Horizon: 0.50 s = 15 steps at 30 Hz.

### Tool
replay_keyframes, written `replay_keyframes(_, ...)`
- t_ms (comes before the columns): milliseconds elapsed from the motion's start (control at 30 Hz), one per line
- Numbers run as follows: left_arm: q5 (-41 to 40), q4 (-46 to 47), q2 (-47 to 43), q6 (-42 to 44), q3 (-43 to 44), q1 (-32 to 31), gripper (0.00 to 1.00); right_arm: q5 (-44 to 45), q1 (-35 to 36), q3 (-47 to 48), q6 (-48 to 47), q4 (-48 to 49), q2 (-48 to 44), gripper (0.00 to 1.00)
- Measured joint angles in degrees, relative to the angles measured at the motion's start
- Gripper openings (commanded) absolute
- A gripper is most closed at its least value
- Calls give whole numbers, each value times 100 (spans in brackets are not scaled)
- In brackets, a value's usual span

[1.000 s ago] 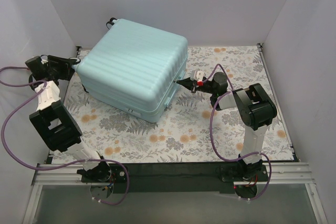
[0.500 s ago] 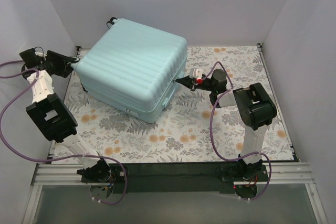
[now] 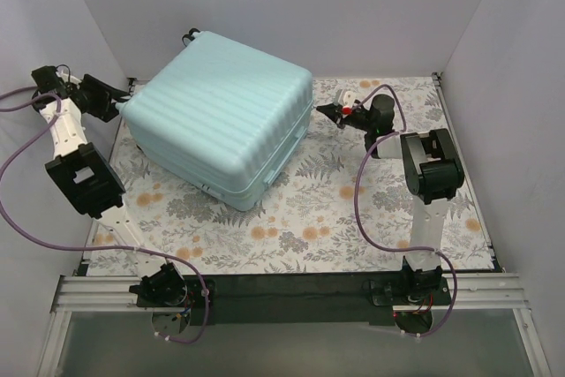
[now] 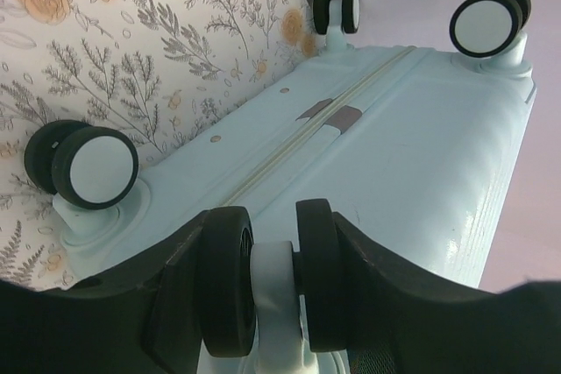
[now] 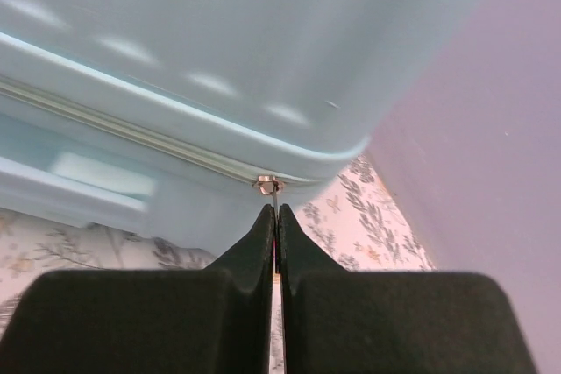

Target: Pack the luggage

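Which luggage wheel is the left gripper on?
The bottom-centre wheel in the left wrist view, inside the left gripper; the other three stand free.

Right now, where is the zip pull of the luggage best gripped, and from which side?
Grip the thin metal tab of the zip pull, which sticks out from the seam at the corner of the luggage. Come from the right, level with the seam, pinching the tab's two faces. The right gripper seems shut on it. The left gripper holds a wheel.
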Motion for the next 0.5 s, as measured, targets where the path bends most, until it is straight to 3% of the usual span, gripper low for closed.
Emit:
replay_keyframes(200, 90, -638, 586, 437, 975, -55, 0, -98, -114, 1058, -15, -72, 802, 1)
replay_keyframes(500, 240, -1095, 911, 968, 1386, -190, 0, -953, -282, 2826, 103, 2, 2236, 1)
